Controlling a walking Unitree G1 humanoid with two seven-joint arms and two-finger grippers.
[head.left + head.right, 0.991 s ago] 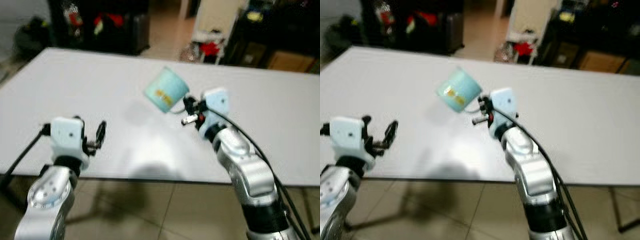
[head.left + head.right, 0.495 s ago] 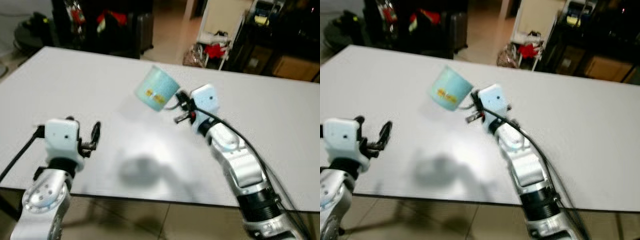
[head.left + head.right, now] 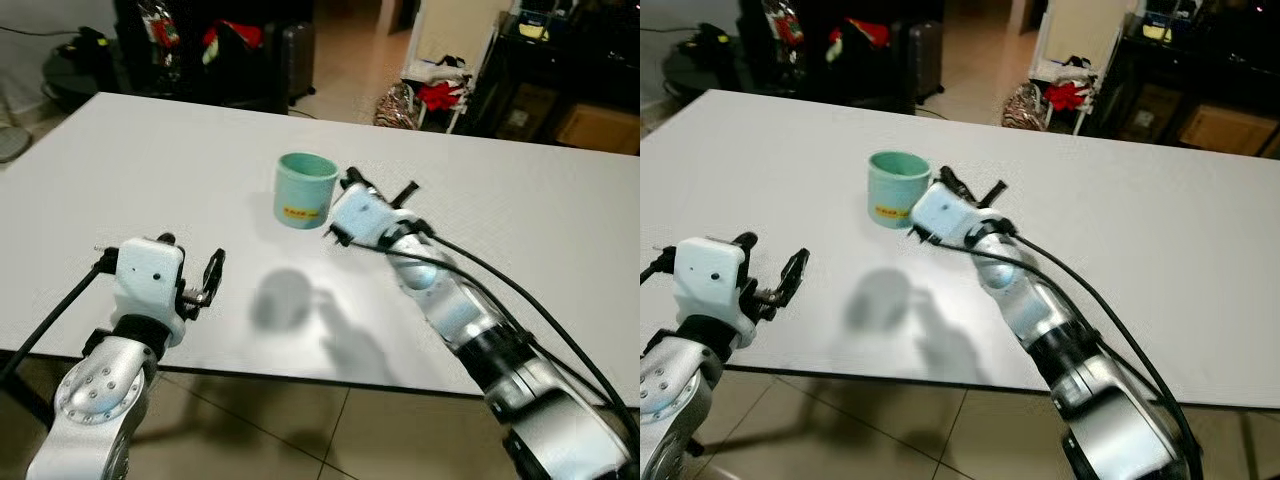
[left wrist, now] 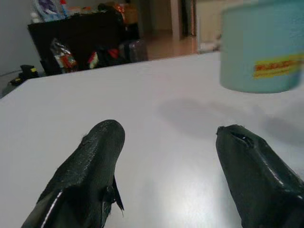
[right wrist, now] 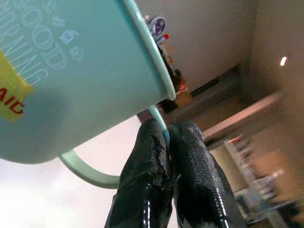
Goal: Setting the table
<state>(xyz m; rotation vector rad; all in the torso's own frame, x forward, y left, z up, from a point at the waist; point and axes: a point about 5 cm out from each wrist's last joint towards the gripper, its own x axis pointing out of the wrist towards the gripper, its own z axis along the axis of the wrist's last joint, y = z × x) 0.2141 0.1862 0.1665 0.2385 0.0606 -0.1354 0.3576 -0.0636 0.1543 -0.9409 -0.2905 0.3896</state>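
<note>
A mint-green mug [image 3: 304,188] is held upright in the air above the white table [image 3: 120,160], mouth up, a yellow label with red letters on its side. It hangs roughly over mid-table, a little toward the far edge, with bare tabletop all round it. The right gripper [image 3: 343,196] is just beside the mug on its right; in the right wrist view the two black fingers [image 5: 148,161] are pinched tight on the thin handle [image 5: 92,173], with the mug's rim and the words "GOOD MORNING" close above them. The right arm reaches in from the near right corner, its black cables trailing back over the table's near edge.

The left gripper [image 3: 210,275] hangs low over the near-left part of the table, close to the front edge and well apart from the mug. Its fingers [image 4: 92,161] are spread wide with nothing between them, only white tabletop, and the mug shows beyond them in the left wrist view.

A soft round shadow lies on the table between the two arms, nearer the front edge than the mug. Wide open surface runs to the left and to the far right. Past the far edge there is tiled floor, dark shelving [image 3: 200,40] with red and yellow things on it at the left, and a cluttered dark stand [image 3: 550,70] at the right.
</note>
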